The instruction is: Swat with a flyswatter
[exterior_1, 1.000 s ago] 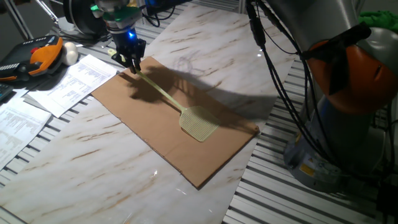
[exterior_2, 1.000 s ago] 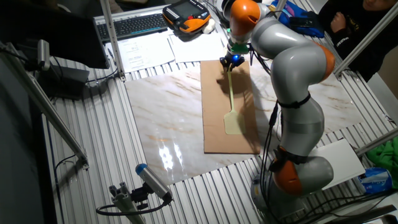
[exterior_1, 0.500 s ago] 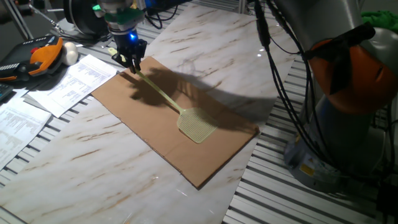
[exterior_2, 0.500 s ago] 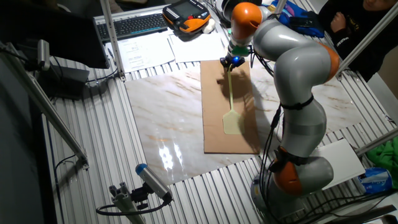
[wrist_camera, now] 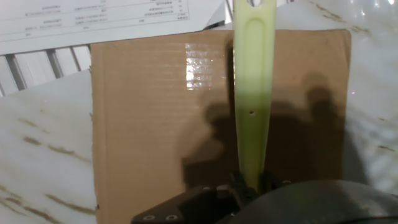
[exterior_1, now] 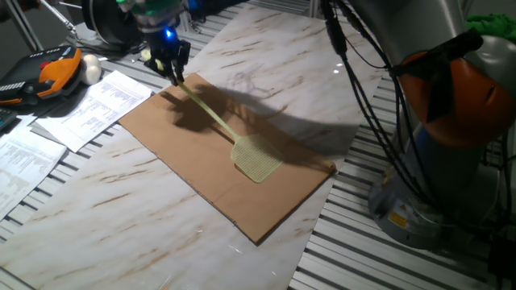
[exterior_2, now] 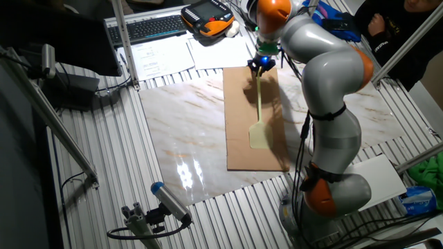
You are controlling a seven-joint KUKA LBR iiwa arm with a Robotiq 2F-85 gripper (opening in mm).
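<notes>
The pale yellow-green flyswatter (exterior_1: 242,149) slopes from my gripper down to its mesh head (exterior_1: 257,160), which rests on the brown cardboard sheet (exterior_1: 193,173). My gripper (exterior_1: 172,71) is shut on the handle's end, raised above the cardboard's far corner. In the other fixed view the gripper (exterior_2: 261,63) holds the flyswatter (exterior_2: 257,104) with the head (exterior_2: 258,137) low on the cardboard (exterior_2: 239,149). The hand view shows the handle (wrist_camera: 254,87) clamped between the jaws, running up over the cardboard (wrist_camera: 143,124).
Printed papers (exterior_1: 89,105) and an orange-black teach pendant (exterior_1: 48,74) lie left of the cardboard. A keyboard (exterior_2: 149,28) sits at the back. My arm's base (exterior_1: 451,161) and hanging cables (exterior_1: 363,105) stand at the right. The marble tabletop (exterior_1: 145,234) surrounds the cardboard.
My gripper has lifted and moved slightly away with the handle end, tilting the flyswatter steeper. The head stays on the cardboard, nearly in place.
</notes>
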